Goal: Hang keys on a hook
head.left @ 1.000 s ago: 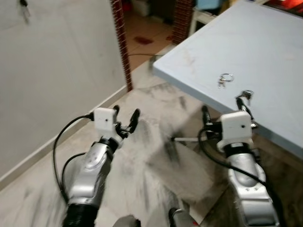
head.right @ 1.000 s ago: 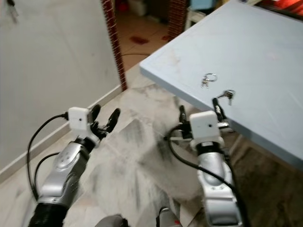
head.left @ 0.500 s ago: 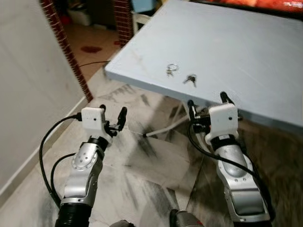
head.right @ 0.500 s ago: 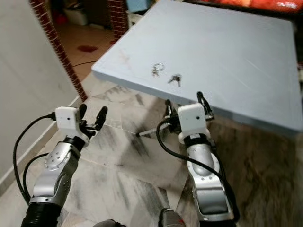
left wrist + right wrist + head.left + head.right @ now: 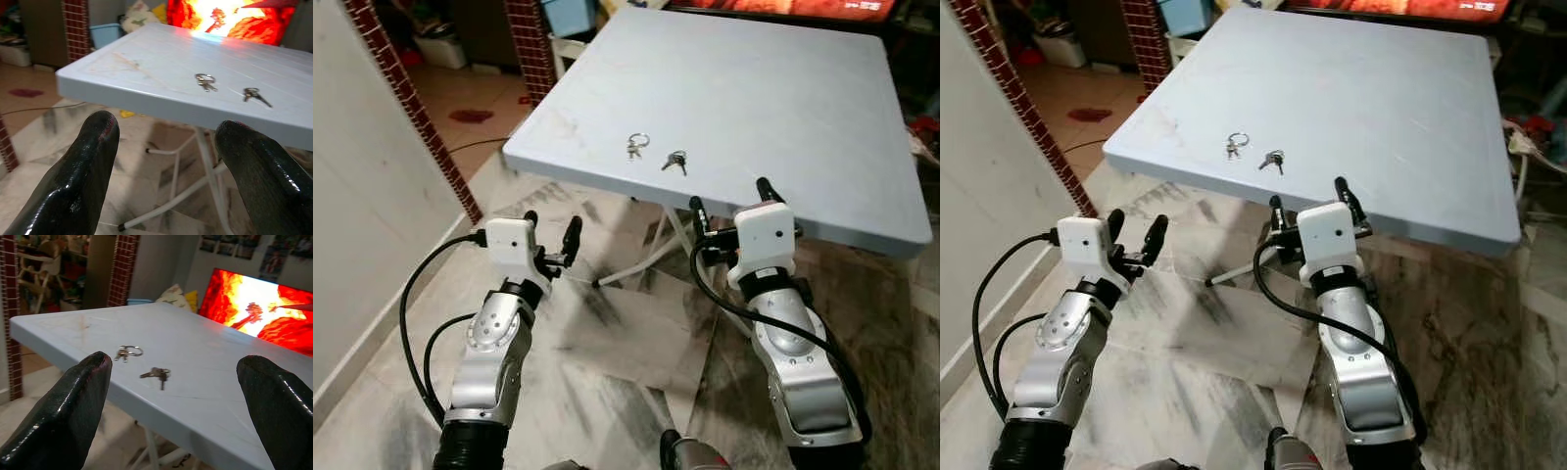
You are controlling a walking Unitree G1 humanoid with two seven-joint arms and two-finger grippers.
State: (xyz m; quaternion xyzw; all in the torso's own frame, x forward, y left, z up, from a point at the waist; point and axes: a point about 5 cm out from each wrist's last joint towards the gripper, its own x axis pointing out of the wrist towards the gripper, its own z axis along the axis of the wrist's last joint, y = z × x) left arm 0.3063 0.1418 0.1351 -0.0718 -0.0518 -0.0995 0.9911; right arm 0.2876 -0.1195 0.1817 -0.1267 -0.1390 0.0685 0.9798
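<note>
Two small bunches of keys lie near the front edge of a pale blue table point(image 5: 783, 88): one with a round ring point(image 5: 635, 145) and a second bunch point(image 5: 674, 160) just to its right. The right wrist view shows both, the ring keys point(image 5: 126, 352) and the other keys point(image 5: 157, 373). My right gripper point(image 5: 727, 197) is open, held at the table's front edge below and right of the keys. My left gripper point(image 5: 550, 227) is open too, over the floor short of the table's left corner.
A brick-red pillar point(image 5: 406, 103) and a white wall point(image 5: 352, 225) stand to the left. The floor is marbled tile point(image 5: 607, 362). White table legs point(image 5: 651, 257) run under the table. A bright red-orange screen point(image 5: 264, 308) glows behind the table.
The camera has swung right and the table now sits squarely ahead. Both arms hold the same open pose, with the right gripper still at the table's front edge.
</note>
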